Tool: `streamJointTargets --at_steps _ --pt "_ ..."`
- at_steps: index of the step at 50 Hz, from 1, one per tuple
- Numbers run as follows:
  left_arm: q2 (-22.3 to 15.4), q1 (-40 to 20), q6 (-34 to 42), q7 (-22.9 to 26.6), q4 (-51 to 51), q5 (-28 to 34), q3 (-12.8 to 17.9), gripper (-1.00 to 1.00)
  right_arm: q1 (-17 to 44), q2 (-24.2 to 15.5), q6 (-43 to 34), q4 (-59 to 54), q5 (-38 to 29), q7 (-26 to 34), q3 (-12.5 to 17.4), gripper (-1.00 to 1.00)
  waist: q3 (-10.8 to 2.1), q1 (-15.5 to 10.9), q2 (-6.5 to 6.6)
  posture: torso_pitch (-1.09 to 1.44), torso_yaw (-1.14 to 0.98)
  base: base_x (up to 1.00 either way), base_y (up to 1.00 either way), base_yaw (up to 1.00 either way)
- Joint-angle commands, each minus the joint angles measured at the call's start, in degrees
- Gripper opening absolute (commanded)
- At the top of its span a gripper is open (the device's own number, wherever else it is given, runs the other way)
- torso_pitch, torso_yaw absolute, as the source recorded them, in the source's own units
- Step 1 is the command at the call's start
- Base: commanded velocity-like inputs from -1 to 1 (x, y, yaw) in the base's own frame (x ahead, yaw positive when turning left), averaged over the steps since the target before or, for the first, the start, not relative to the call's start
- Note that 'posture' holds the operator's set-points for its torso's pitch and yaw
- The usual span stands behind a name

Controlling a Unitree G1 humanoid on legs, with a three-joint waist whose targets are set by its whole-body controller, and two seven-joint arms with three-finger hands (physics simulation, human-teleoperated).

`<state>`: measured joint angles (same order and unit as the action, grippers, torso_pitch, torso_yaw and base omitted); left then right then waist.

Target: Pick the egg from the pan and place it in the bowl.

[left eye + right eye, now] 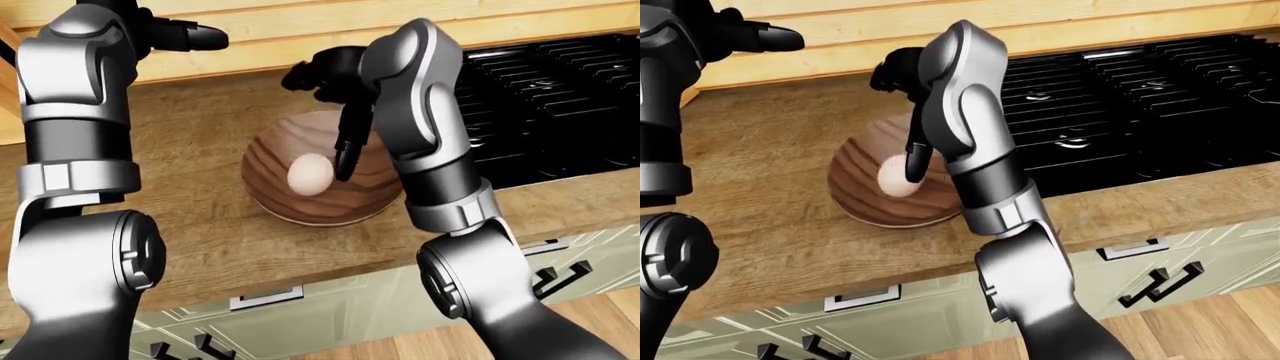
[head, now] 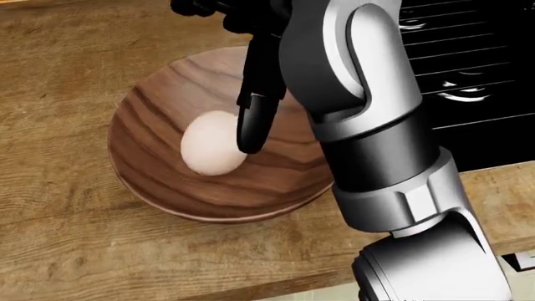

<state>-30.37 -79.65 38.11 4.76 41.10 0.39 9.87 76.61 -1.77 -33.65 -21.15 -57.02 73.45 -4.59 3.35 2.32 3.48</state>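
Observation:
A pale egg (image 2: pixel 209 144) lies inside the wooden bowl (image 2: pixel 138 172) on the wooden counter. My right hand (image 1: pixel 328 79) hovers over the bowl's upper right side, open. One of its black fingers (image 2: pixel 253 125) hangs down just right of the egg; I cannot tell if it touches it. My left hand (image 1: pixel 188 34) is raised at the upper left of the left-eye view, well away from the bowl, with its fingers stretched out and empty. No pan shows in any view.
A black stove (image 1: pixel 1140 97) with grates fills the counter right of the bowl. A wooden wall (image 1: pixel 260 30) runs along the top. Pale green drawers with handles (image 1: pixel 1130 251) sit below the counter edge (image 1: pixel 220 289).

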Motion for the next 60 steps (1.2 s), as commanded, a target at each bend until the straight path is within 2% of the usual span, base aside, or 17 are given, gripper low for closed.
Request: streamJointTargets --at_steps 1,9,18,26,31,40,49,60 --pt "-0.8 -2.2 -1.7 -0.2 -2.1 0.1 0.3 1.0 2.4 -0.3 0.4 1.6 -0.2 -0.8 0.6 1.0 -1.97 0.1 0.31 0.0 0.0 0.0 0.0 0.0" --pt "-0.8 -2.2 -1.6 -0.3 -2.2 0.0 0.3 1.0 4.8 -1.2 -1.6 0.8 1.0 -1.0 1.8 1.0 -1.98 0.2 0.37 0.0 0.0 0.0 0.0 0.0" --pt "-0.9 -1.9 -1.3 -0.3 -2.7 -0.2 0.4 1.0 8.6 -5.1 -0.9 -4.7 5.8 -5.5 4.1 1.0 -1.98 0.2 0.21 0.0 0.0 0.0 0.0 0.0" --pt "-1.1 -1.5 -1.4 -0.4 -2.8 -0.3 0.6 1.0 14.8 -9.6 0.9 -14.9 14.3 -16.1 7.8 1.0 -1.93 0.1 0.13 0.0 0.0 0.0 0.0 0.0" --pt "-1.2 -1.6 -1.9 -0.4 -2.2 -0.4 0.6 1.0 17.1 -11.8 -0.2 -19.1 19.8 -21.1 8.9 1.0 -1.89 0.0 -0.1 0.0 0.0 0.0 0.0 0.0" --pt "-1.5 -1.7 -2.2 -0.4 -1.6 -0.4 0.6 1.0 16.8 -15.3 0.0 -21.8 28.8 -27.3 9.7 1.0 -1.82 -0.4 -0.6 0.0 0.0 0.0 0.0 0.0" --pt "-1.3 -1.1 -2.0 -0.5 -2.3 -0.6 0.7 1.0 15.4 -18.8 -2.0 -22.4 37.8 -34.5 12.2 1.0 -1.92 -1.0 -1.27 0.0 0.0 0.0 0.0 0.0" --pt "-0.7 -1.7 -2.1 -0.9 -1.6 -0.6 0.4 1.0 14.5 -24.4 1.2 -25.7 44.2 -42.9 13.1 1.0 -1.97 -1.6 -2.12 0.0 0.0 0.0 0.0 0.0"
